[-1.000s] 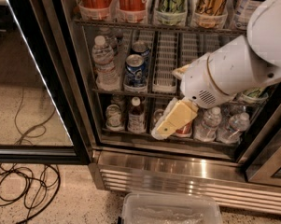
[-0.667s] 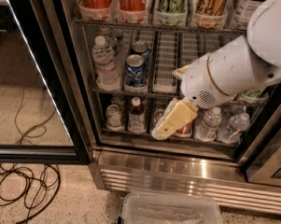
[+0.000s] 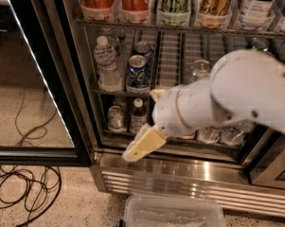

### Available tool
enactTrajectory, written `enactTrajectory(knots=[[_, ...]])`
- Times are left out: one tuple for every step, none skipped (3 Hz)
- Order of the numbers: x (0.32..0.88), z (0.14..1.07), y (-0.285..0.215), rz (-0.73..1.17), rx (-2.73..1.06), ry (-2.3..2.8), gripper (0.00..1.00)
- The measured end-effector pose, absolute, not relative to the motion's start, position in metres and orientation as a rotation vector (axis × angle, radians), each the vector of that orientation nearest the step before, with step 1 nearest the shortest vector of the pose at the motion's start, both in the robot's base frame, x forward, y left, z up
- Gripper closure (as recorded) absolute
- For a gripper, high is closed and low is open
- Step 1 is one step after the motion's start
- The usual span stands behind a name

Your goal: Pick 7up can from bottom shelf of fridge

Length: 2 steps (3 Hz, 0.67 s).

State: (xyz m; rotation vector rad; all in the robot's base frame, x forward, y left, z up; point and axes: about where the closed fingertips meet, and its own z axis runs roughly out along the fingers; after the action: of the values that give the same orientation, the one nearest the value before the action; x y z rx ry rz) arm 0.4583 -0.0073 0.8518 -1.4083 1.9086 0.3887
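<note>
The fridge [image 3: 78,74] stands open in front of me. On its bottom shelf [image 3: 110,135], at the far left, stands the 7up can [image 3: 116,117], pale and silvery with a shiny top. A small brown bottle [image 3: 138,114] stands just right of it. My gripper [image 3: 142,125] hangs in front of the bottom shelf, right of the can and apart from it. Its cream fingers are spread: one fingertip [image 3: 143,146] points down-left over the shelf's front edge, and a short one [image 3: 157,94] is higher up. It holds nothing. My white arm [image 3: 236,93] hides the middle of the shelf.
Clear water bottles [image 3: 222,135] lie at the right of the bottom shelf. The rack above holds a water bottle [image 3: 105,63] and a blue can [image 3: 138,69]. The glass door [image 3: 33,89] is open at left. A clear plastic bin [image 3: 174,212] and cables [image 3: 19,188] lie on the floor.
My arm and gripper have moved left and lower, from the shelf's middle toward its left front edge. The cans and bottles have not moved.
</note>
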Motion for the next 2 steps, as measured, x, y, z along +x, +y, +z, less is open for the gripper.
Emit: enactTrajectory(knots=[[0.447, 0.809, 0.035, 0.453, -1.346, 1.909, 0.00], [0.460, 0.816, 0.038, 0.401, -1.301, 1.877, 0.00]])
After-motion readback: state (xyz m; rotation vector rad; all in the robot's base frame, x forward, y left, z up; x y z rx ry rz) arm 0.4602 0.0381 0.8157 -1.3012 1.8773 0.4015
